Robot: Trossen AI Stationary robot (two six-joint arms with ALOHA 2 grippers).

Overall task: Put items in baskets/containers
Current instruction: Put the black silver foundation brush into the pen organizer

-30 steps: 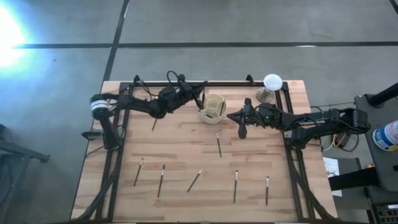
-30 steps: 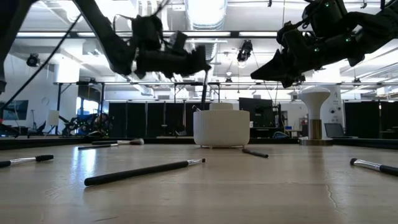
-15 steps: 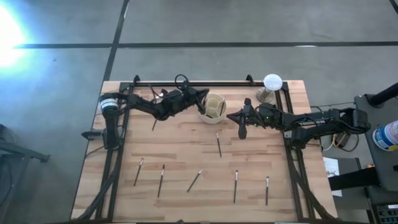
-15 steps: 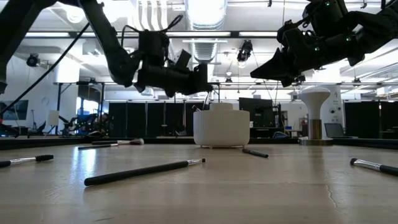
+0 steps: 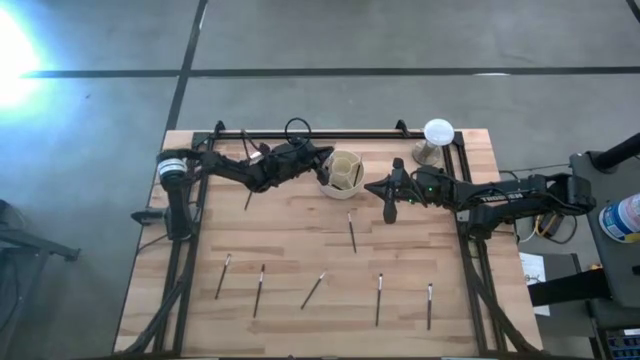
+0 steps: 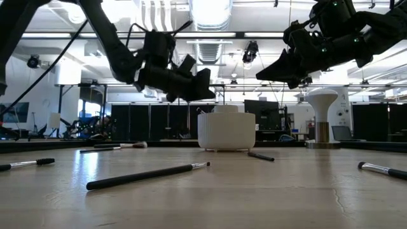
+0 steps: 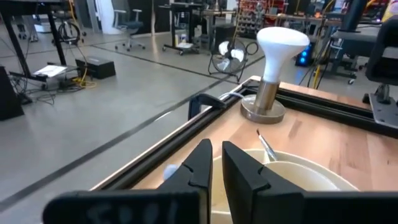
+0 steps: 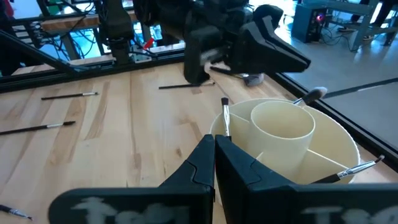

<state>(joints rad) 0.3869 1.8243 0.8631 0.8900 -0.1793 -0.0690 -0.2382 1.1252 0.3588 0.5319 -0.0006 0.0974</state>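
Six brushes at least lie loose on the table (image 5: 290, 240), spread across the near half; a few more already stand in the cream holder (image 5: 343, 171) at the back-centre. Left gripper (image 5: 322, 159) hangs just over the holder's left rim, jaws a narrow crack apart and nothing visible betw. them, so I'd call it let go, prob. a drop-off step. To do it well: lift straight up before swinging away, so fingers don't snag the brush tips poking over the rim or tip the holder. Right gripper (image 5: 389, 208) hovers just right of the holder, clenched, empty as far as I can see. A dark brush (image 5: 351, 232) lies near the holder's front, w/ the right arm closest. White globe on stand (image 5: 436, 140) sits at the back-right corner, clear of both arms. The two arms are close across the holder, main risk is a bump.
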